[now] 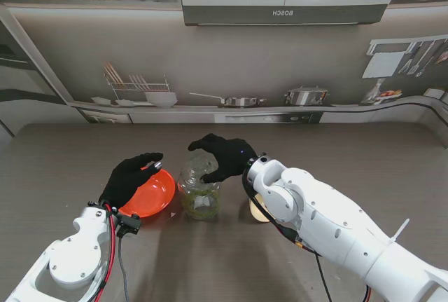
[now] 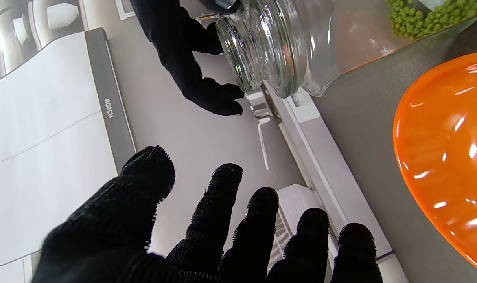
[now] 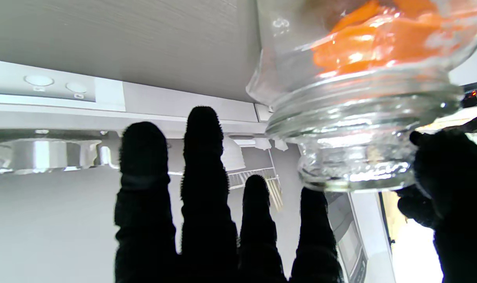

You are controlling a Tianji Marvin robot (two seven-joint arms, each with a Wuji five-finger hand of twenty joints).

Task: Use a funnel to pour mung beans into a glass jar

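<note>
You're hovering spread right hand point(image 1: 222, 155) fingers at the glass jar point(image 1: 199, 193) mouth (beans inside), left hand point(image 1: 131, 177) spread, holding nothing; drawing the right hand away looks next.

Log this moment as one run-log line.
left hand: open, over orange bowl | right hand: open, fingers spread at glass jar mouth | mung beans: in jar | funnel: on table, partly visible

The grey-brown table point(image 1: 364, 155) carries an orange bowl point(image 1: 148, 195) left of a glass jar point(image 1: 199, 191) holding mung beans point(image 1: 201, 207).
</note>
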